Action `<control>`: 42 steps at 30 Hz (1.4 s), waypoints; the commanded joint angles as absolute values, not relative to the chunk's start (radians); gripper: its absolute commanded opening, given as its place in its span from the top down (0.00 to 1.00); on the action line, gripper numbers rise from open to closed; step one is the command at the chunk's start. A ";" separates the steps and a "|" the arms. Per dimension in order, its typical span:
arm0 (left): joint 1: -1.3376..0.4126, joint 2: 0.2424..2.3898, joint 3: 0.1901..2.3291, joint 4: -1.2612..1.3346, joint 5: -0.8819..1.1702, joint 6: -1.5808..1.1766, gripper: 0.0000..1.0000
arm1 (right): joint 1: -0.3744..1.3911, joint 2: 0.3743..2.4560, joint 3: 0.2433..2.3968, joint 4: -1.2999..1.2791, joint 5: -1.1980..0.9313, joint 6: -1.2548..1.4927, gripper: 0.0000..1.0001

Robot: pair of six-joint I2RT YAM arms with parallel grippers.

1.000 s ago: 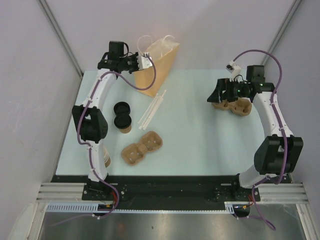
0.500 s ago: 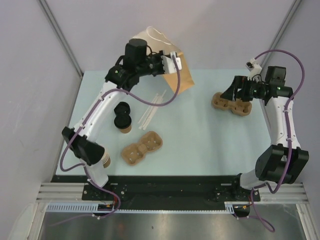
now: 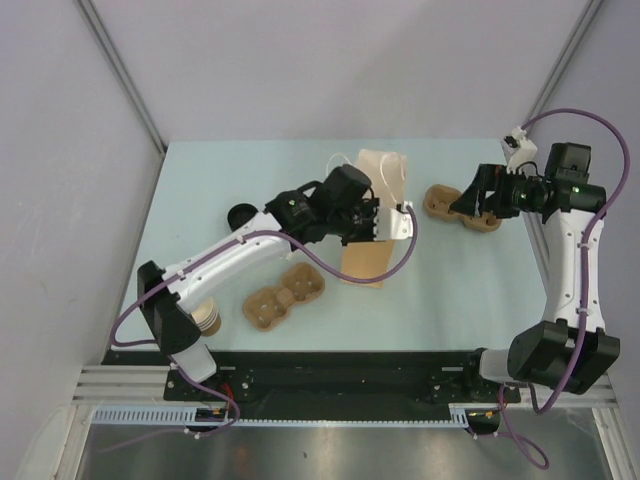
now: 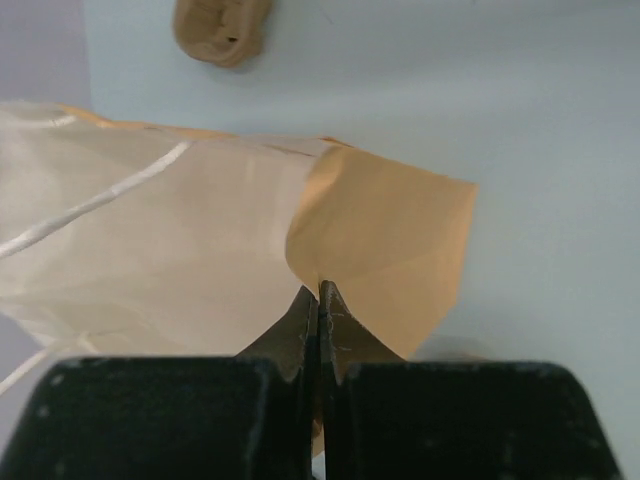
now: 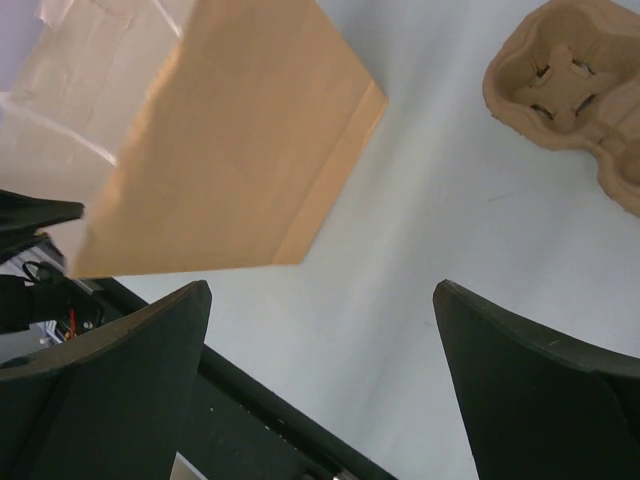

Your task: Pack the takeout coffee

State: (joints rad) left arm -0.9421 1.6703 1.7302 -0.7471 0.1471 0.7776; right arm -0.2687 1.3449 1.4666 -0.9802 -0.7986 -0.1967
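In the middle of the top view, the paper bag (image 3: 368,255) now hangs from the left gripper (image 4: 319,292). A second ago it was in the upper left of the frame, so the left arm has swung it over to the centre. The fingers are pinched tight on a tan corner of the bag, with no gap between them. The right gripper (image 3: 464,202), at the right of the frame, has drawn back slightly. Its fingers are spread wide and hold nothing, just beside a pulp cup tray (image 3: 438,200).

This looks like the bag being brought within reach of both arms. Nothing has been packed yet.

The bag's long axis runs from the top of the frame to the bottom. The mouth and white handles point toward the upper edge, the folded base toward the lower. I cannot tell whether the base touches the table (image 3: 460,290).

The coffee cup is hidden under the left arm at left of centre, so its pose cannot be read. Only a black lid (image 3: 240,214) shows there, and I cannot tell whether it belongs to the cup.
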 commanded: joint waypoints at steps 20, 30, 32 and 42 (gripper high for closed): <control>-1.049 1.701 1.933 -1.043 0.256 0.365 0.78 | -0.290 1.212 1.497 -1.108 -0.785 -0.344 0.00; -0.858 1.579 2.120 -1.026 0.425 0.260 0.44 | -0.281 1.250 1.549 -1.062 -0.819 -0.287 0.00; -0.740 1.539 2.077 -0.973 0.433 0.217 0.44 | -0.261 1.262 1.563 -1.039 -0.833 -0.241 0.00; -0.531 1.522 2.010 -0.793 0.555 0.022 0.37 | -0.083 1.350 1.687 -0.905 -0.946 -0.103 0.16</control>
